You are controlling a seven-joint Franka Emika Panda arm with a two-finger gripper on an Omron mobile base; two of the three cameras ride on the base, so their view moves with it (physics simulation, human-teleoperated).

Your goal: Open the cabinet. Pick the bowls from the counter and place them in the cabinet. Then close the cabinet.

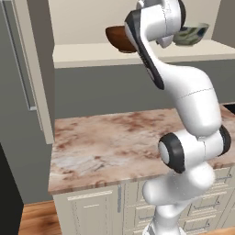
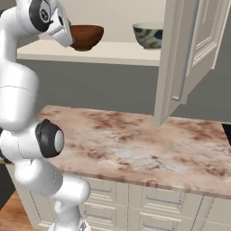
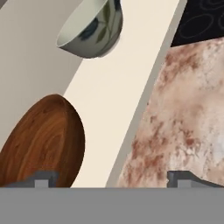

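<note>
**Bowls on the cabinet shelf, end effector released**

Bowls first: I see both sitting on the beige shelf (image 2: 113, 52) inside the cabinet (image 2: 189, 49). The wooden bowl (image 2: 85, 36) stands upright toward the left of the shelf, near its front edge. The grey-green bowl (image 2: 148, 35), with dark leaf marks on its outside, stands upright further to the right, apart from the wooden one with bare shelf between them. In the left base view I find the wooden bowl (image 1: 120, 39) partly behind the arm and the grey-green bowl (image 1: 193, 34) just past the arm's upper joint.

In the hand view the wooden bowl (image 3: 43, 140) lies just ahead of one fingertip (image 3: 41, 179), and the grey-green bowl (image 3: 89, 30) sits beyond it on the pale shelf (image 3: 118, 96). The end effector (image 3: 111, 180) is released: its two tips stand wide apart, and nothing sits between them. I cannot tell whether the near tip touches the wooden bowl's rim.

The cabinet is open. Its right door (image 2: 180, 58) swings out over the bench (image 2: 135, 144), its grey bar handle (image 2: 182, 58) facing me. The left door (image 1: 34, 69) hangs open at the other side.

The marbled bench (image 1: 105, 142) lies below the shelf, with cream drawers (image 2: 158, 203) under it. A dark cooktop (image 3: 201, 22) borders the bench at its far right.
</note>
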